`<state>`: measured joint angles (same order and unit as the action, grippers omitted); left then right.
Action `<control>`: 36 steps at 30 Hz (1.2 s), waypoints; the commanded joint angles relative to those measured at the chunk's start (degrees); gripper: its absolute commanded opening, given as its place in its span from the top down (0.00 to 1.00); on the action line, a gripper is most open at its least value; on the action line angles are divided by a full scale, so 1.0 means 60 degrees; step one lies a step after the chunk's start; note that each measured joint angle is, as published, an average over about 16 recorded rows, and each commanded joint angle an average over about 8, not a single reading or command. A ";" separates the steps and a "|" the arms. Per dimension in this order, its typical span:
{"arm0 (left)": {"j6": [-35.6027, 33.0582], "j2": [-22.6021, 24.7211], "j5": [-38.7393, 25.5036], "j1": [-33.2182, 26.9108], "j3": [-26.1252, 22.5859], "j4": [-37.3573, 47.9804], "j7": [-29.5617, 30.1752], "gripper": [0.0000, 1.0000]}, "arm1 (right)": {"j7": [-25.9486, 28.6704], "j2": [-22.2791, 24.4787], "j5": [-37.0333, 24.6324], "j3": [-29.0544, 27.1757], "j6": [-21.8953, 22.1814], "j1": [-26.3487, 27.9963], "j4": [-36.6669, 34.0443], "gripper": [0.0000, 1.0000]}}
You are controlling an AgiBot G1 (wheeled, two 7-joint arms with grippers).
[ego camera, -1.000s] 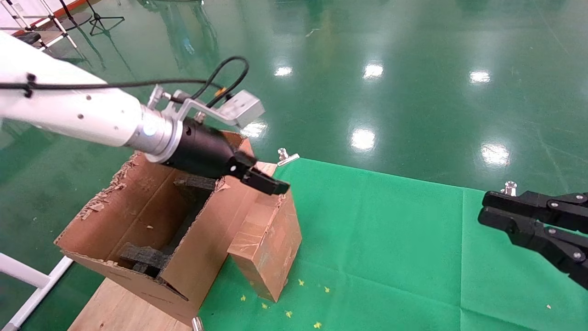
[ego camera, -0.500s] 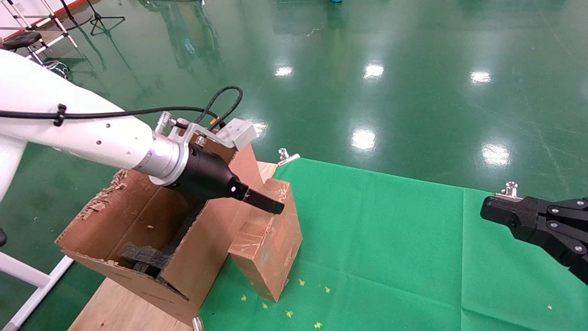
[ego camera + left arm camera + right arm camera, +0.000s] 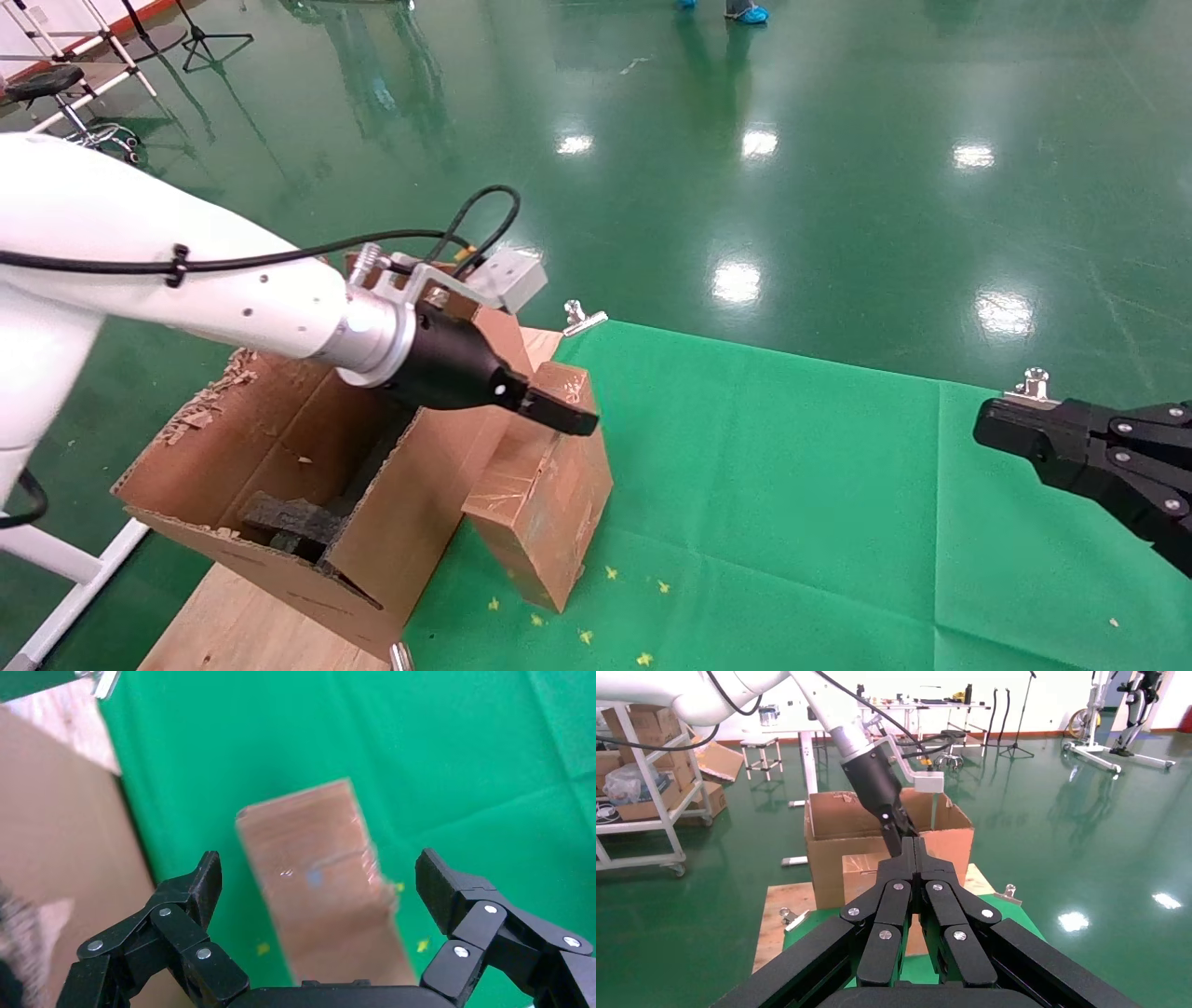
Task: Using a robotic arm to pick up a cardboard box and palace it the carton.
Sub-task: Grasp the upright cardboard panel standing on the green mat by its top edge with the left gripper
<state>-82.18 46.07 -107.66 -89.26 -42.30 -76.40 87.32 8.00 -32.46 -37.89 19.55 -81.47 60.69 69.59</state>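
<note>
The cardboard box (image 3: pixel 545 489), small, brown and taped, stands on end on the green cloth, beside the carton. The carton (image 3: pixel 279 438) is large, with torn flaps and black foam (image 3: pixel 289 522) inside. The robotic arm is my white left arm; its gripper (image 3: pixel 568 421) hovers just over the box's top. In the left wrist view this gripper (image 3: pixel 320 878) is open, one finger on each side of the box (image 3: pixel 316 874), with gaps on both sides. My right gripper (image 3: pixel 1001 433) is parked at the right edge, shut (image 3: pixel 914 846) and holding nothing.
The green cloth (image 3: pixel 792 485) covers the table, fastened by metal clips (image 3: pixel 579 317) (image 3: pixel 1032 382). The carton rests on a wooden board (image 3: pixel 242 624). Small yellow scraps (image 3: pixel 610 573) lie near the box. A glossy green floor lies beyond the table.
My left gripper dropped lower and shifted slightly right, ending over the box's top. The right gripper's fingers came together. Box and carton stayed in place.
</note>
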 commanded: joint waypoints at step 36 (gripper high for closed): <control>0.0365 0.0049 0.0019 0.0126 0.0048 0.0067 -0.0318 1.00 | 0.0000 0.0002 0.0002 0.0000 0.0002 -0.0002 -0.0002 0.00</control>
<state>-79.98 46.36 -107.55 -88.50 -42.01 -75.99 85.41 8.00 -32.45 -37.88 19.55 -81.46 60.68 69.58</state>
